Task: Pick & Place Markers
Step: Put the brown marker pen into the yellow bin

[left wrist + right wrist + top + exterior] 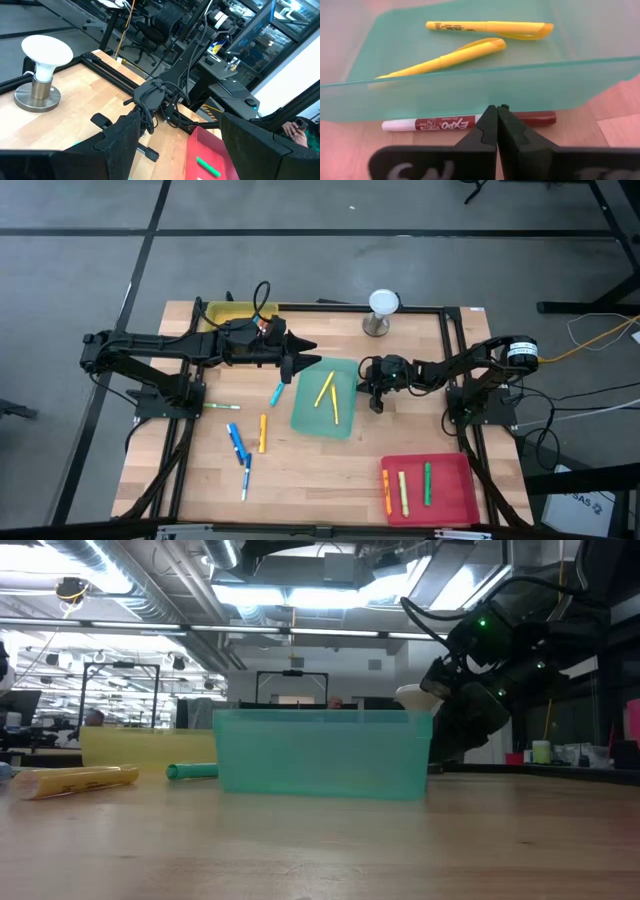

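- R gripper fully closed, holds nothing; sits at the green tray's right edge.
- Red marker lies on the table just ahead of its tips, touching/alongside tray wall; long axis runs parallel to the wall, crosswise to the fingers.
- Judgement: R arm nearest; must open before straddling the barrel.
- L gripper wide open, empty, over tray's far-left corner.
- Two yellow markers in tray.
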